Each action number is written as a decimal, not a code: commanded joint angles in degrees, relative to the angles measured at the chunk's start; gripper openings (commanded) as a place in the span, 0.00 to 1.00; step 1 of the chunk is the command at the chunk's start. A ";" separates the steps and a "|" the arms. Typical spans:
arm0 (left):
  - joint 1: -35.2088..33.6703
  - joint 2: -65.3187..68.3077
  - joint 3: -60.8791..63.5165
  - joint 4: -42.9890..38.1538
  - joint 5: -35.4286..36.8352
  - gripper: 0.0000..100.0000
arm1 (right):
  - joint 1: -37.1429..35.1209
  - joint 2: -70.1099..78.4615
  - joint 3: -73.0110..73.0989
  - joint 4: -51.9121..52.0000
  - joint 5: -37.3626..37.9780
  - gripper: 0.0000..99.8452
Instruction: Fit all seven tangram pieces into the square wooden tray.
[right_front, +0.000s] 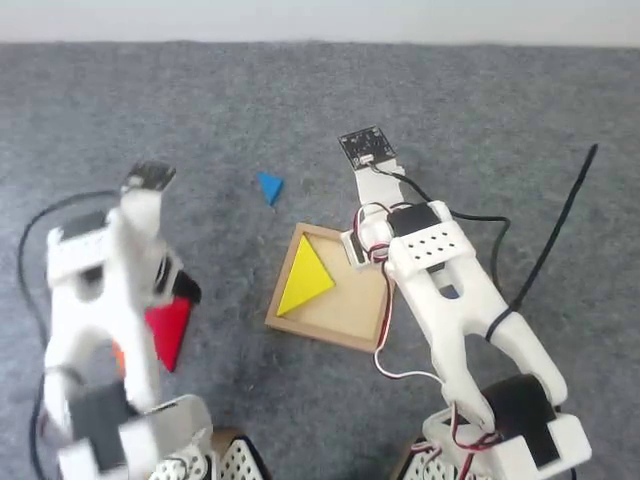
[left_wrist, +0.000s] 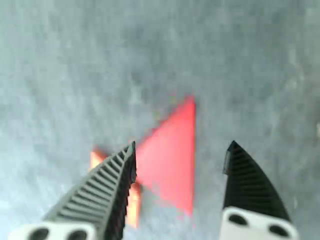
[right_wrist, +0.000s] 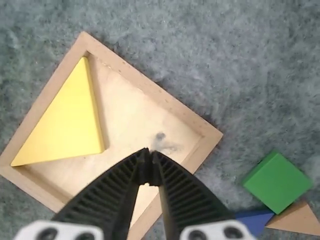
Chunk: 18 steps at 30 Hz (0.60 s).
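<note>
From above, the grey bench (right_front: 500, 110) carries the square wooden tray (right_front: 352, 318) at the middle of the frame, turned corner-up. A yellow triangle (right_front: 303, 278) lies flat in the tray's left half, and the rest of the tray floor is bare wood. A small blue triangle (right_front: 270, 187) sits alone on the bench, above and left of the tray. At lower left, a red triangle (right_front: 168, 330) lies on the bench, partly covered by the left arm (right_front: 110, 300). The right arm (right_front: 450, 300) comes up from the lower right and ends over the tray's right edge.

In the left wrist view, the left hand (left_wrist: 182, 145) is spread wide and grasps nothing. The red triangle (left_wrist: 170, 160) lies on the bench below, between its two fingers. An orange piece (left_wrist: 132, 200) peeks out just beside the red one, behind one finger.

In the right wrist view, the right hand (right_wrist: 150, 152) is clenched with its tips together, empty, over the bare part of the tray (right_wrist: 165, 105). The yellow triangle (right_wrist: 67, 127) lies against one of the tray's walls. Off the tray, three pieces are clustered on the bench — a green block (right_wrist: 276, 182), a dark blue piece (right_wrist: 255, 220) and a tan triangle (right_wrist: 297, 220).
</note>
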 joint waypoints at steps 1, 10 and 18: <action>-5.27 -11.78 7.96 2.46 -5.98 0.28 | 0.40 -3.38 -0.44 0.22 0.00 0.01; -7.65 -5.80 12.00 7.38 -14.24 0.14 | 0.22 -3.74 0.62 0.22 0.00 0.01; -7.47 5.36 12.62 -0.97 -8.62 0.13 | 0.22 -4.00 1.32 0.04 0.00 0.01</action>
